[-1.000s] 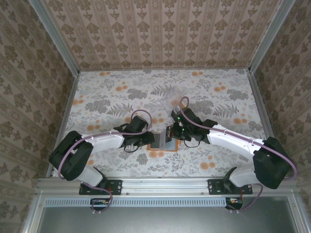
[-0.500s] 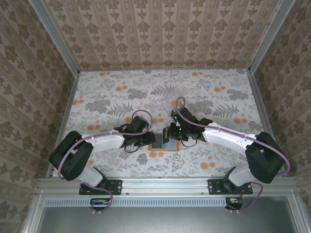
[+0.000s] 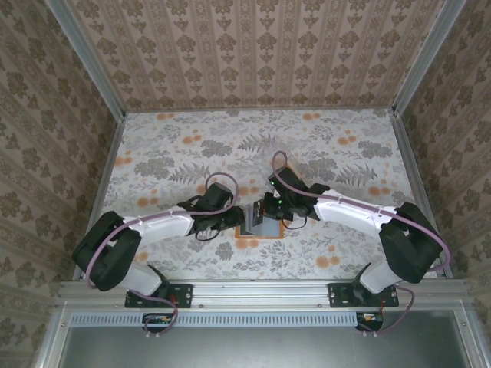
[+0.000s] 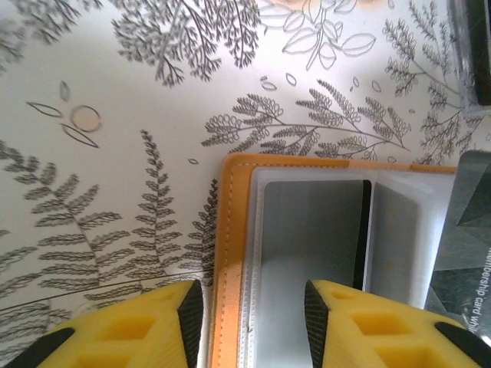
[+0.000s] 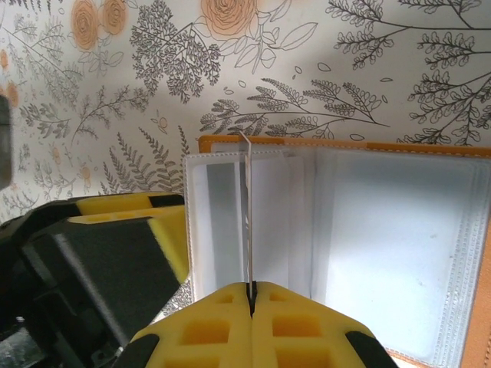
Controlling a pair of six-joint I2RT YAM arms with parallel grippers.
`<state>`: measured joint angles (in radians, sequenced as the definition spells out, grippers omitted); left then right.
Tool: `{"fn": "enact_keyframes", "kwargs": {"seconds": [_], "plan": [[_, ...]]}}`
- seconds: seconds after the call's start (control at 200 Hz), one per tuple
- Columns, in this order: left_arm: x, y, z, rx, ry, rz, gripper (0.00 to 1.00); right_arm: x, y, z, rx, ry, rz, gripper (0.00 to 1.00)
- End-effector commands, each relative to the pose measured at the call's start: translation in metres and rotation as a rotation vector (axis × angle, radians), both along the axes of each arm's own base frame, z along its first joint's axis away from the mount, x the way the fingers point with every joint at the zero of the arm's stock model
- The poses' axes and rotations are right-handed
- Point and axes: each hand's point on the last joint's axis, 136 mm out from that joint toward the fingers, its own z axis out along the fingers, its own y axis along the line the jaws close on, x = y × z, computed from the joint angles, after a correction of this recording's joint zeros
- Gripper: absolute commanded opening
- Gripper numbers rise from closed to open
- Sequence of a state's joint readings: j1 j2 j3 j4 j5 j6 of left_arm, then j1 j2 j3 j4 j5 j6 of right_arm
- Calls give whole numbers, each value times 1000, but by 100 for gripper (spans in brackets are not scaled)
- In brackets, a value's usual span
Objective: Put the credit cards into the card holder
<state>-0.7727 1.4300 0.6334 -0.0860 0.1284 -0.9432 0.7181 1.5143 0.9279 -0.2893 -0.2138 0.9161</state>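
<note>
L gripper point(image 4: 249, 307) sits w/ fingers apart astride a stitched orange edge of the card holder point(image 4: 229, 230), which lies open, near-centre on the table point(image 3: 176, 146); bare room left, far & right. R gripper point(image 5: 251, 295) is clamped on a grey card point(image 4: 464, 230), edge-on over the clear sleeves. Vs 1 s ago, R arm has swung in leftward; L arm approx same.
</note>
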Motion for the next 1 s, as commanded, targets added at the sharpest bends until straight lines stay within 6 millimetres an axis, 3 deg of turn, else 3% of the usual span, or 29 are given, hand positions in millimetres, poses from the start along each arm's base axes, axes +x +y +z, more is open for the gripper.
{"fn": "enact_keyframes", "kwargs": {"seconds": [0.0,0.15,0.37,0.635,0.995], "plan": [[-4,20,0,52,-11,69,44,1,-12,2,-70,-17,-14,2],[-3,27,9,51,-50,84,51,1,-23,6,-34,-45,-33,2],[3,4,20,8,-77,-20,52,-5,-12,-7,89,5,0,2],[3,-10,5,0,-20,-57,47,-5,-7,-20,120,30,8,2],[1,-8,-7,32,20,-54,42,-15,-19,-38,68,70,7,2]]}}
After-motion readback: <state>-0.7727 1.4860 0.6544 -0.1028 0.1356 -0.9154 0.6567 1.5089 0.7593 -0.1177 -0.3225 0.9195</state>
